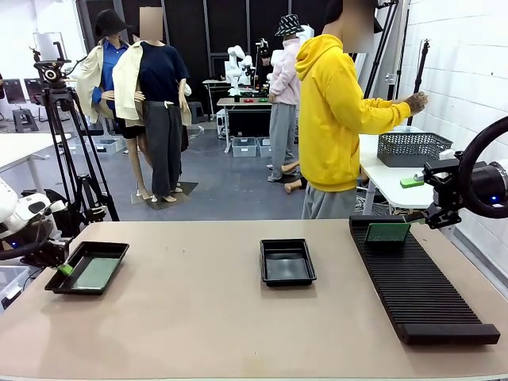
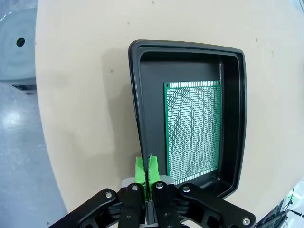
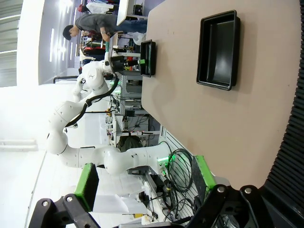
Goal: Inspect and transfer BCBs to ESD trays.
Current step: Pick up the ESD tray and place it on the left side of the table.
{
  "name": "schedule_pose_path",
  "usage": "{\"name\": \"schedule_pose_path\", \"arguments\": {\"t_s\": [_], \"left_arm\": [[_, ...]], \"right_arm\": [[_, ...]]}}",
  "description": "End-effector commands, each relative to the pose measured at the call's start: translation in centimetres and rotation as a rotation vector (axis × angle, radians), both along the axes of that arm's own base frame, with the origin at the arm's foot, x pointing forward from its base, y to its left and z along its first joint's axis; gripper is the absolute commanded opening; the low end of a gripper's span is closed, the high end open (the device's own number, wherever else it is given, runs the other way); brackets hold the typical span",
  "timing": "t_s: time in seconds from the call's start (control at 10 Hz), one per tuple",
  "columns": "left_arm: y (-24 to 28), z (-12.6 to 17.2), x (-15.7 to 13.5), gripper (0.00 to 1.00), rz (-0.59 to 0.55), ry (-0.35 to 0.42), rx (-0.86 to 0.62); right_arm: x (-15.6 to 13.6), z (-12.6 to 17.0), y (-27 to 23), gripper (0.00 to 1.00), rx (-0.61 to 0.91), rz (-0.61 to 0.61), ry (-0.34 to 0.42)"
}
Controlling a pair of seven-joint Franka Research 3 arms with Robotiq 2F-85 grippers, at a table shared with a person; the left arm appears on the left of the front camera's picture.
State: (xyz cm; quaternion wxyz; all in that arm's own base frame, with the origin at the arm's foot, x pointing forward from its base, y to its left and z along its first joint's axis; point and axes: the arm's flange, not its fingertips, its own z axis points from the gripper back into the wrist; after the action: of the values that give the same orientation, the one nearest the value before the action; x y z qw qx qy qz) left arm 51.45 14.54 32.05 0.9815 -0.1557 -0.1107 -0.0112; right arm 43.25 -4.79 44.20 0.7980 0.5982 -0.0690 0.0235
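Front view: left jaws shut on the side wall, at the near-left corner of the left ESD tray [image 1: 71, 290]; one BCB [image 1: 95, 273] flat on its floor, close beside the tips. Right jaws spread wide, empty, just right of a second BCB [image 1: 387, 232] upright at the far end of the black rack [image 1: 425, 294] — middle ESD tray [image 1: 288, 282] well apart on the desk [image 1: 198, 317].

Left wrist view: green pads [image 2: 139, 168] pinching the tray's side wall; BCB [image 2: 192, 128] inside, beyond the tips, not touched.

Right wrist view: fingers [image 3: 88, 186] far apart, nothing between — middle ESD tray [image 3: 218, 50] farther off on the desk.
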Motion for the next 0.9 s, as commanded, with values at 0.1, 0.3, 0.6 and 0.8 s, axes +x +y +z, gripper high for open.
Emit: {"name": "schedule_pose_path", "arguments": {"t_s": [0.1,0.3,0.6,0.8], "left_arm": [[1.6,-0.18,0.83,0.0,-0.005,0.032,0.017],[2.13,-0.37,0.99,0.0,0.012,0.044,0.026],[2.28,-0.31,0.94,0.14,0.023,0.042,0.025],[2.35,0.03,0.77,0.54,0.03,0.038,0.012]], "right_arm": [[-0.33,-0.15,0.2,1.0,-0.009,-0.007,-0.008],[-0.33,-0.15,0.2,1.0,-0.009,-0.007,-0.008],[-0.33,-0.15,0.2,1.0,-0.009,-0.007,-0.008],[-0.33,-0.15,0.2,1.0,-0.009,-0.007,-0.008]]}}
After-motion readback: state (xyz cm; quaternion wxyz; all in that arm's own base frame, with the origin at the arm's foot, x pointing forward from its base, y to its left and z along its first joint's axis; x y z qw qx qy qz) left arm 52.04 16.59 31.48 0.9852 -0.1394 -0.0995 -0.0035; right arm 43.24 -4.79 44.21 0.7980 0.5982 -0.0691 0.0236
